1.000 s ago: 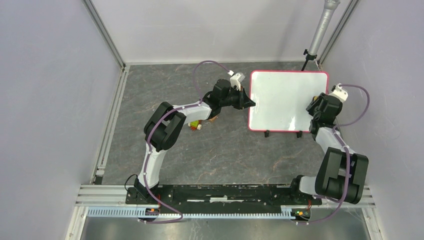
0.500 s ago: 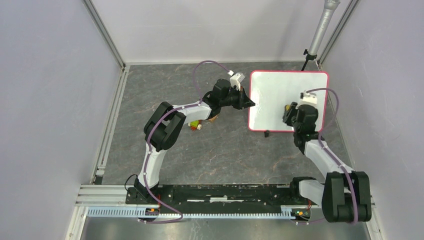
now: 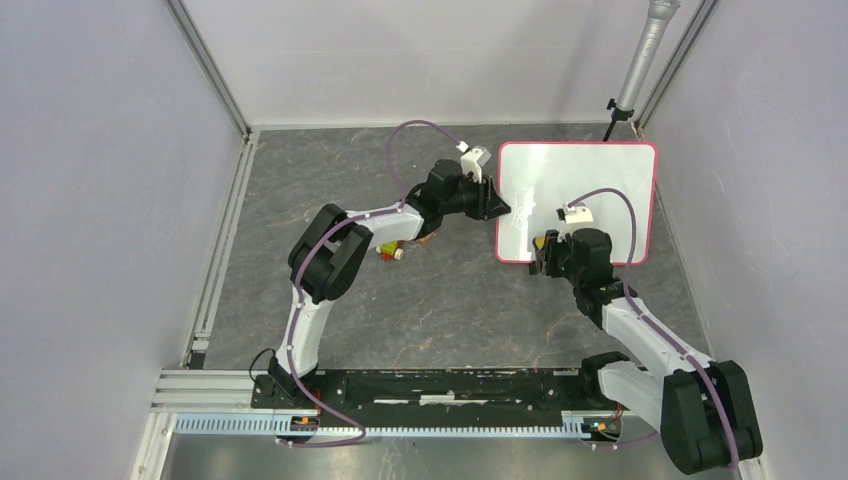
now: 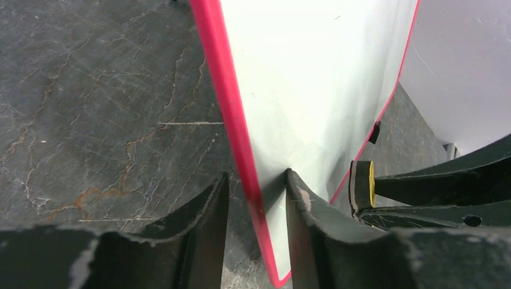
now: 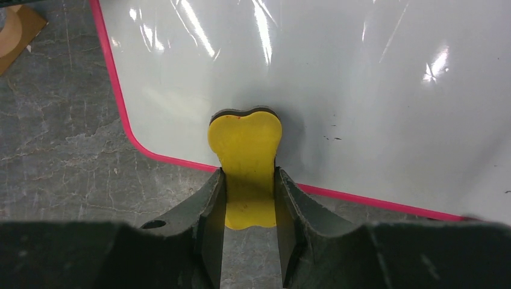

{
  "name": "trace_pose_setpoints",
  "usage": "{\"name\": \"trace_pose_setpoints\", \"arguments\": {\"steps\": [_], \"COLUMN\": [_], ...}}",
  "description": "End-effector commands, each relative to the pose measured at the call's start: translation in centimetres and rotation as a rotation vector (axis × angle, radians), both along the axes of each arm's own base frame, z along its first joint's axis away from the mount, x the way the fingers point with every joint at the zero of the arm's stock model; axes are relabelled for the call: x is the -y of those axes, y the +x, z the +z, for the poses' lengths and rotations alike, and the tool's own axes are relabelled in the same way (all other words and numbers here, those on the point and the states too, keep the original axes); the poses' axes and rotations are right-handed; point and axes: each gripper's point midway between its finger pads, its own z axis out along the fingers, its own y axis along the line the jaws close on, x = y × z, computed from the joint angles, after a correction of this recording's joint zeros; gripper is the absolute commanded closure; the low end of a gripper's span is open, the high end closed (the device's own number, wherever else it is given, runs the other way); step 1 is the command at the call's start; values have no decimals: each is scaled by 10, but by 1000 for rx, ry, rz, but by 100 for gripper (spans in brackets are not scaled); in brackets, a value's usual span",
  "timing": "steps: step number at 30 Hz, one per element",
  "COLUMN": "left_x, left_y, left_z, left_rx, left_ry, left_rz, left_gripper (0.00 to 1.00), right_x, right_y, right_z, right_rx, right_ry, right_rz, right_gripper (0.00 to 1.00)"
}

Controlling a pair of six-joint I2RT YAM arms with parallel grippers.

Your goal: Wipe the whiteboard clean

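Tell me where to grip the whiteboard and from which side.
Its left pink-framed edge, from the left: the whiteboard is a thin panel, and only the rim fits between fingers. The left gripper straddles that edge; the right gripper holds the eraser.

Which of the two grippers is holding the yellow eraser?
The right gripper: its fingers are shut on the yellow eraser, over the whiteboard corner. The left gripper holds no eraser; it straddles the board's pink edge.
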Motion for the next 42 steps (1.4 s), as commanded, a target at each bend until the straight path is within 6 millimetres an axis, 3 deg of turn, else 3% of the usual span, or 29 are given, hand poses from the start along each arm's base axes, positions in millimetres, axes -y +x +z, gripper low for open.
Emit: {"name": "trace_pose_setpoints", "arguments": {"steps": [1,4,9,15,20,24,28,34,42], "left_x": [-25,-26,-25,-37,-42,-57,-91,-160,-202], "left_y": [-6,-8,-10,-12,-19,-21,-22,-36,-93], "left_z": [-66,-56,-20,26,42,68,89,114,140], "left_rx": [-41,-46,-19,-12,-22,-21,-63,-93,-15], "left_ry": [186,160,106,34,4,-35,-52,-89,-118], "left_rz": [43,45,38,33,35,73,182,368,391], "left_gripper": [49,37,26,18,17,17,15,8,5], "right_x": [-9,-9,-8,-12,-17,-39,-84,-133,-155], "right_y": [2,2,1,3,5,0,-25,-86,-132], "right_z": [12,11,11,19,30,36,23,-8,-42], "right_rx": [42,40,39,58,75,73,39,-30,-89], "right_ry": [-10,-19,-42,-43,-47,-56,-72,-155,-216], "right_rz": [74,82,93,111,127,212,393,591,740], "right_gripper": [63,63,63,63,63,63,62,62,57]}}
